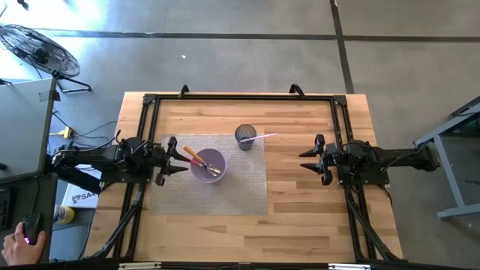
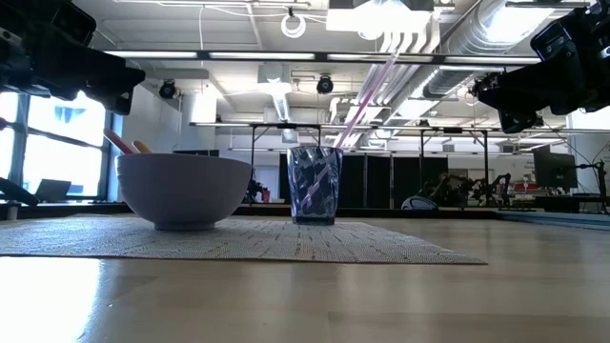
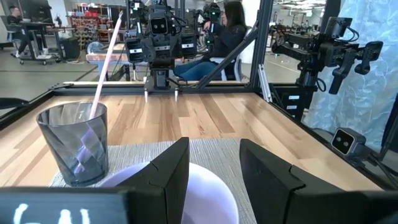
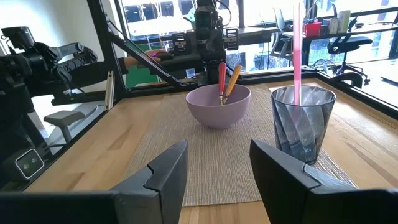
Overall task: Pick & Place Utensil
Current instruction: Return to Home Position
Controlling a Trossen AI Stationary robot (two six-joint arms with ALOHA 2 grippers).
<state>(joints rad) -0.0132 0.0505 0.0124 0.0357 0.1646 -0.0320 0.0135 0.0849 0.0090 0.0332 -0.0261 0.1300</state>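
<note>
A lilac bowl (image 1: 208, 166) stands on a grey woven mat (image 1: 240, 187) and holds two utensils, one with an orange handle (image 1: 193, 155) and one with a red handle (image 4: 221, 79), leaning on its rim. A dark clear cup (image 1: 245, 136) with a pink straw (image 1: 264, 137) stands on the mat's far part. My left gripper (image 1: 180, 158) is open, just left of the bowl and above the table. My right gripper (image 1: 307, 159) is open and empty at the right, off the mat.
A black frame (image 1: 240, 97) runs round the wooden table (image 1: 300, 225). Bare wood lies between the mat and my right gripper. A person's hand (image 1: 19, 241) shows at the lower left, off the table.
</note>
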